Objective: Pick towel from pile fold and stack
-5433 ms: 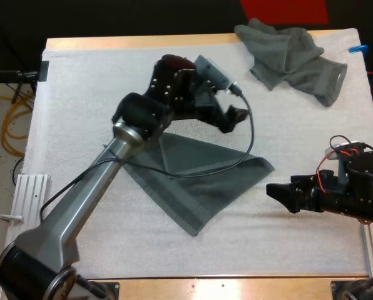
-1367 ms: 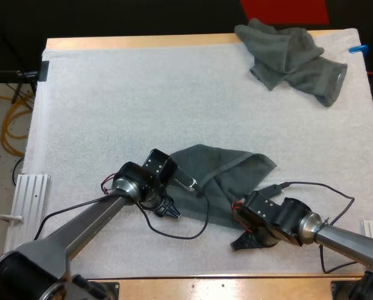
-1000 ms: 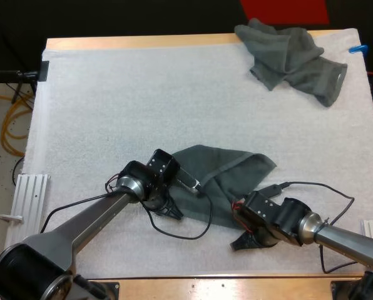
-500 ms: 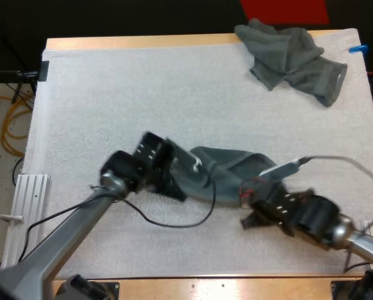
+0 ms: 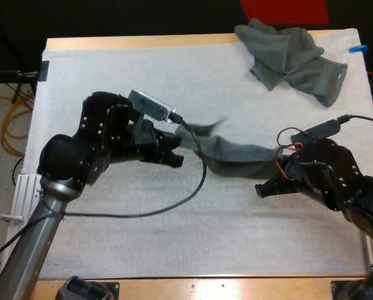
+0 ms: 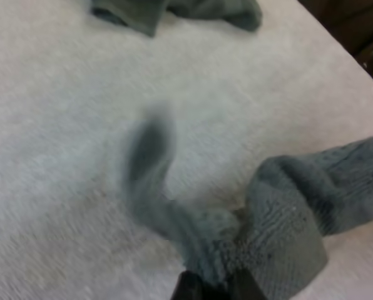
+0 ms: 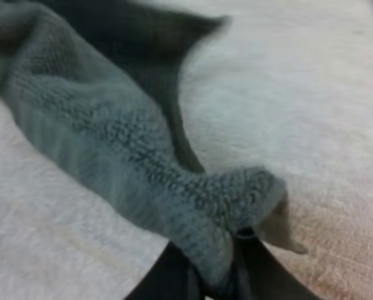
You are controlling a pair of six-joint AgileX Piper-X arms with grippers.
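The left gripper (image 5: 174,157) is clamped on one end of a dark grey-green cloth towel (image 5: 236,161); the right gripper (image 5: 266,187) is clamped on the other end; the towel hangs bunched between them over the middle of the white textured mat (image 5: 111,81); a crumpled grey-green towel heap (image 5: 293,55) lies at the mat's far right corner, well apart.

The towel's (image 6: 280,212) loose flap just beyond the left claw (image 6: 214,286) is a blur. Bunched cloth hides where the right claw (image 7: 211,272) pinches it. The crumpled towel (image 6: 174,9) far ahead of the left claw is cut off by the picture's edge.
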